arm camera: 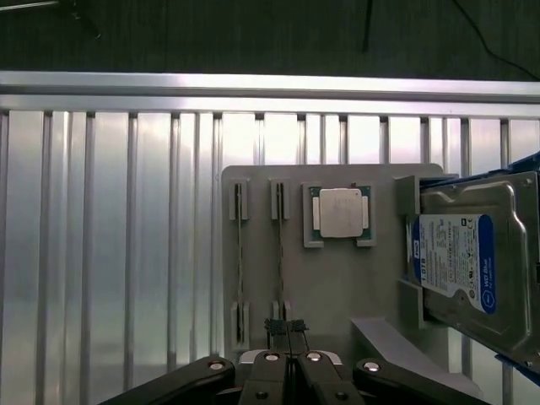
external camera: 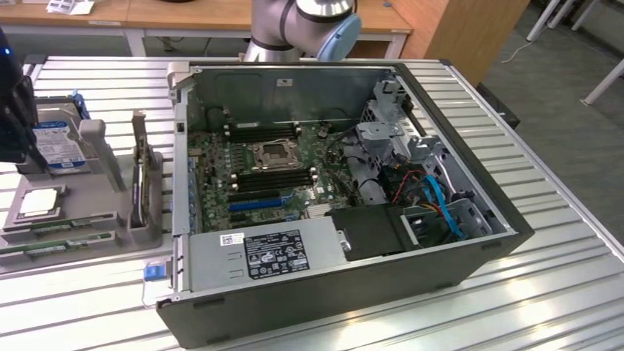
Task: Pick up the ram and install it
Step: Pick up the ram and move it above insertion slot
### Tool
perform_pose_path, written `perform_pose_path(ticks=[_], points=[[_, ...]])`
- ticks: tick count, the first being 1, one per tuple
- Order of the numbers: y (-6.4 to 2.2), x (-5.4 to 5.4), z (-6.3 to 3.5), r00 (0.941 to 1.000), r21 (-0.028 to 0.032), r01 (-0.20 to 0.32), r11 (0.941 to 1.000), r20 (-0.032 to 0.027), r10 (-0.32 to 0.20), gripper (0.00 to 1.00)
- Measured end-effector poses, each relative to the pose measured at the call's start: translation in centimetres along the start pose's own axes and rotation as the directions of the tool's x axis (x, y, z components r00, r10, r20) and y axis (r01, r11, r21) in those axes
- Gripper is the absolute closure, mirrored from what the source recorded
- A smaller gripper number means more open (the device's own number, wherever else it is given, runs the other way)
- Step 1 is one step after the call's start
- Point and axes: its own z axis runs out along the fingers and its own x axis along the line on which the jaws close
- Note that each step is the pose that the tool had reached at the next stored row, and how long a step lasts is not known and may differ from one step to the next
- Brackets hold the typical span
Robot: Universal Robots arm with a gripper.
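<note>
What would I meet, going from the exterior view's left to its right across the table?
Hard drive → upright card → motherboard → blue cables.

We see an open computer case [external camera: 468, 270] lying on a slatted metal table [external camera: 556, 292], its motherboard [external camera: 263, 172] and power supply [external camera: 263, 256] exposed. Beside it, a grey holder [arm camera: 337, 287] carries a square processor [arm camera: 342, 211], a hard drive [arm camera: 468, 261] and a dark expansion card [external camera: 146, 183].

fingers [arm camera: 277, 327] together | over ram [arm camera: 279, 245] end | processor [arm camera: 342, 211], hard drive [arm camera: 464, 270] nearby
</note>
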Motion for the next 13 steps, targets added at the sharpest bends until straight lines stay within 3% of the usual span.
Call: perform_pose_path(ticks=[13], points=[[-0.12,0.3,2.36,1.0,0.0,0.0,1.0,-0.0001,0.0,0.89]])
